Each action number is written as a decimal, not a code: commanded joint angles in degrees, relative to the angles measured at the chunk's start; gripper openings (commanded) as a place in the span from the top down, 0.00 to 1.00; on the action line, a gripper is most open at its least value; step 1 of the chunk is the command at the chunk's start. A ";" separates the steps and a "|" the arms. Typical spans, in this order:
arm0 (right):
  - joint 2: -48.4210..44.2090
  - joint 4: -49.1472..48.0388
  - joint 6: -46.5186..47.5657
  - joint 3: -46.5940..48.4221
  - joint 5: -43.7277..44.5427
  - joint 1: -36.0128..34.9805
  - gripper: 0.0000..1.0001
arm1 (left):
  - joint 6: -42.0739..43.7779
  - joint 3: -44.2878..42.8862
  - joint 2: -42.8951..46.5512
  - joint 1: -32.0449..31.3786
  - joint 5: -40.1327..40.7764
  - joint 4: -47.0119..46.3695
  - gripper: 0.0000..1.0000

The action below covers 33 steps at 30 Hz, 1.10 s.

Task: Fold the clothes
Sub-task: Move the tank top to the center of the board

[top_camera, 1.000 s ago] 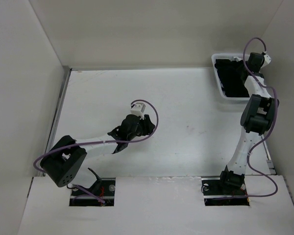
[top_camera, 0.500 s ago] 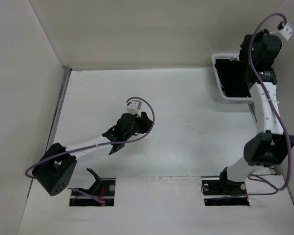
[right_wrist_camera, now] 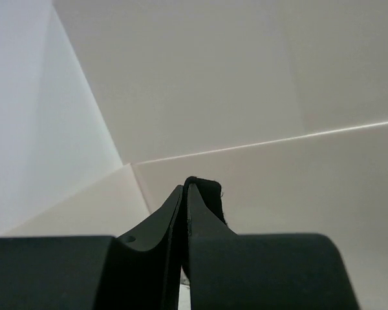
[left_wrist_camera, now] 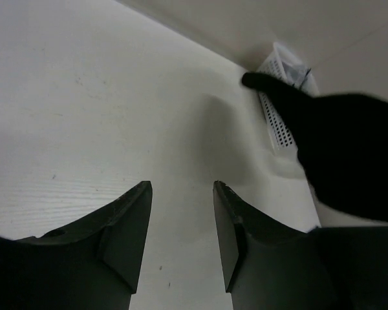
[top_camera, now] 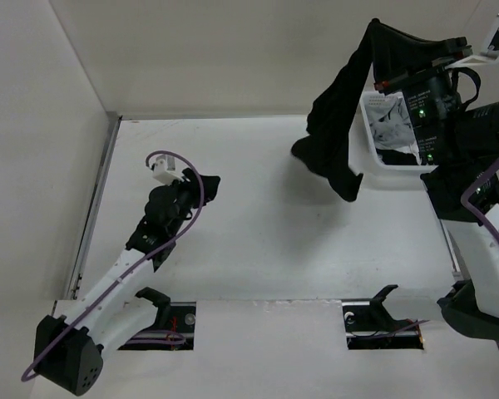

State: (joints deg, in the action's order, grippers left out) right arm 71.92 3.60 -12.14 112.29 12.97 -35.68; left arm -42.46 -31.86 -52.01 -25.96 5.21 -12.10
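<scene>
We are at the start, we think: getting the clothes (top_camera: 337, 125) out and onto the bench (top_camera: 258, 249). The right fingers (right_wrist_camera: 185, 194) are pinched tight on the top edge of the clothes; the black cloth hangs down below them, over the bench beside the basket (top_camera: 370, 170). The right arm (top_camera: 474, 249) reaches up high; the left arm (top_camera: 125, 274) stretches low; the left fingers (top_camera: 206, 181) are part open, holding nothing, well apart from the cloth. Next, the cloth needs laying flat.
</scene>
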 commanded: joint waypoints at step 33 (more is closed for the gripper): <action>8.70 -0.97 -1.42 -3.83 -5.34 -3.97 0.99 | -1.93 1.63 4.62 0.25 7.44 7.17 0.60</action>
State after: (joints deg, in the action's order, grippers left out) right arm 89.43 7.44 -21.17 108.64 4.75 -33.69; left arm -43.99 -28.88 -52.36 -24.67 9.74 -3.64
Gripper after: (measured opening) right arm 0.055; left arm 0.403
